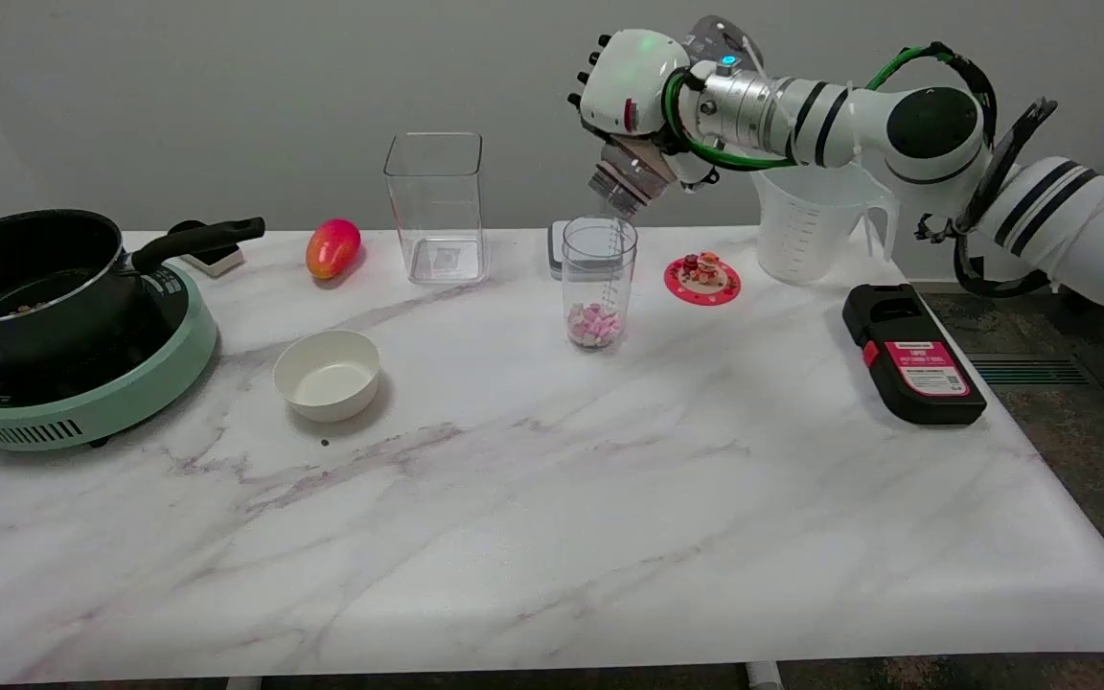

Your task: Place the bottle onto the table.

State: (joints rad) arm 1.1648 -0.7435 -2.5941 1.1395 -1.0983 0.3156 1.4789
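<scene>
My right hand [631, 88] hangs in the air above the back middle of the marble table [552, 517] and grips the bottle [625, 177]. The bottle is tilted, its open mouth pointing down and to the left, just over the rim of a clear cup [599, 273]. Pink and white pieces [594, 326] lie in the bottom of that cup. Most of the bottle's body is hidden inside the hand; its greyish neck end and its clear base show. The bottle does not touch the table.
A black pot [25, 278] sits on a green cooker [82, 393] at the left. A white bowl [327, 374], a mango [333, 248], a clear square container [435, 206], a measuring jug [816, 225], a red coaster [702, 278] and a black box [911, 355] stand around.
</scene>
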